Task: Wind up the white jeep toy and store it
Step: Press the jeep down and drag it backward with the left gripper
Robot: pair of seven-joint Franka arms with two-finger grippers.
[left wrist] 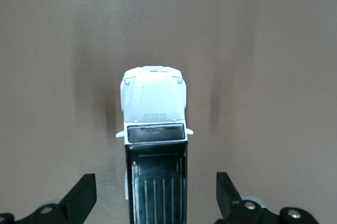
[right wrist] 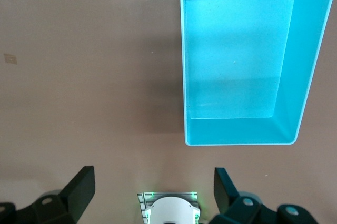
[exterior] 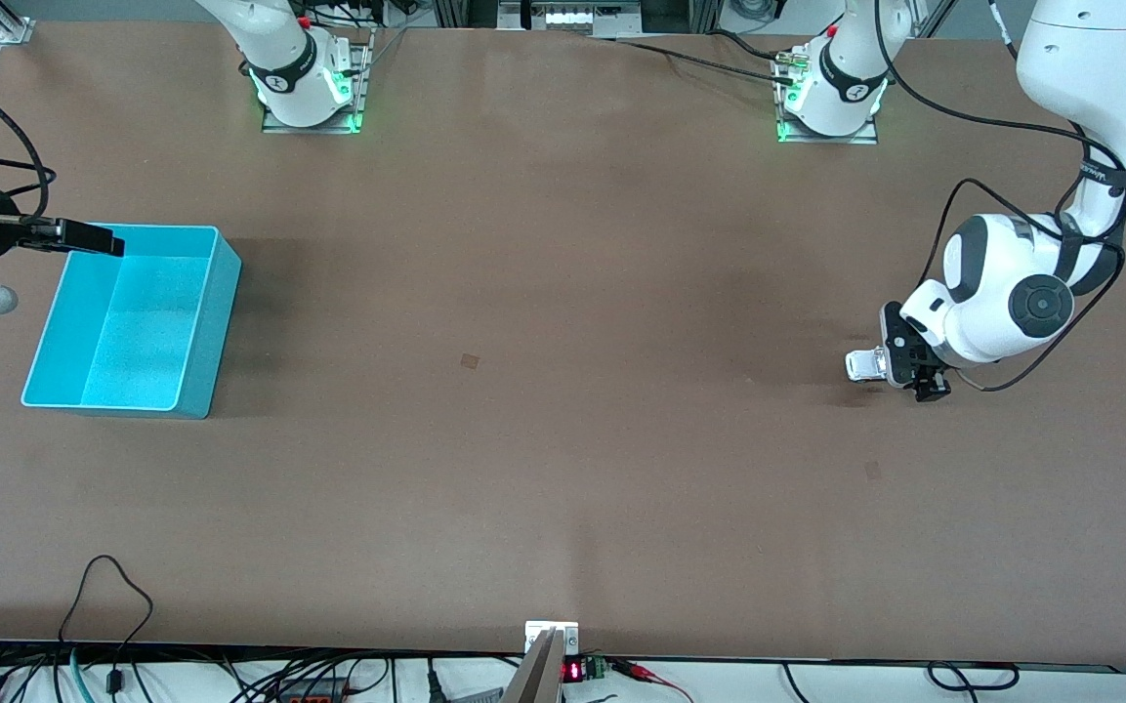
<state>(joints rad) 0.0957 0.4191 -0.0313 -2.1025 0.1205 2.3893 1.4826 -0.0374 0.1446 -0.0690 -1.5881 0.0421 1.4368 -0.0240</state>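
Left wrist view: the left gripper straddles the white jeep toy, fingers wide, ungrasped; the right gripper, wide and empty, waits over the empty turquoise bin.

The desk is a flat matte brown, with 2 small darker brown squares on it. The white jeep toy has a pale white bonnet and a glossy black roof panel marked by thin lengthwise ridges; a dark windscreen strip with a white surround separates the 2 colours. The bin is bright turquoise inside and out, its rim a lighter, almost white blue and its floor faintly speckled. Both arms are white with black joints and black cables, and their bases glow green. The left pincer has black fingers, and the right pincer has black fingers too.
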